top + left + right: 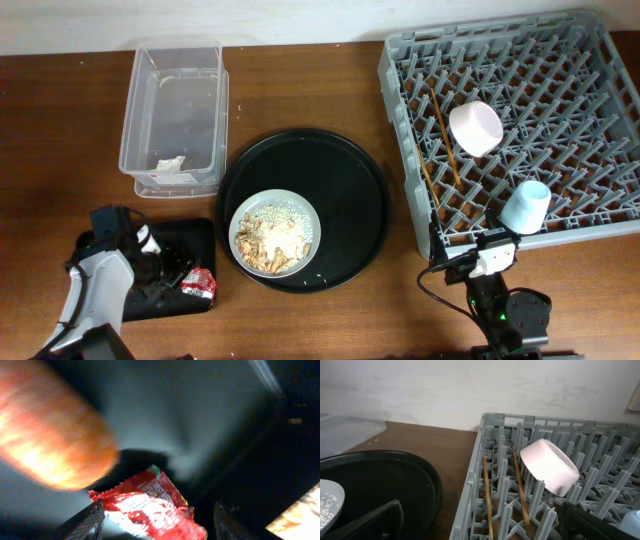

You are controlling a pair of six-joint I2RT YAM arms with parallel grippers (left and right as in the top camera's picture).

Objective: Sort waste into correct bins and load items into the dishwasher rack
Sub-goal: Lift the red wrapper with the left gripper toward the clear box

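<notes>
My left gripper hangs low over the shallow black tray at the lower left. In the left wrist view its jaws are open. The red shiny wrapper lies between them, and a blurred orange object shows close in front of the lens. The wrapper also shows from overhead. The clear tub holds the white tissue. The grey plate with rice scraps sits on the round tray. The rack holds the bowl, cup and chopsticks. My right gripper is open and empty at the rack's front left corner.
The large round black tray lies between the bins and the rack. It also shows at the left of the right wrist view. A wall runs along the table's far edge.
</notes>
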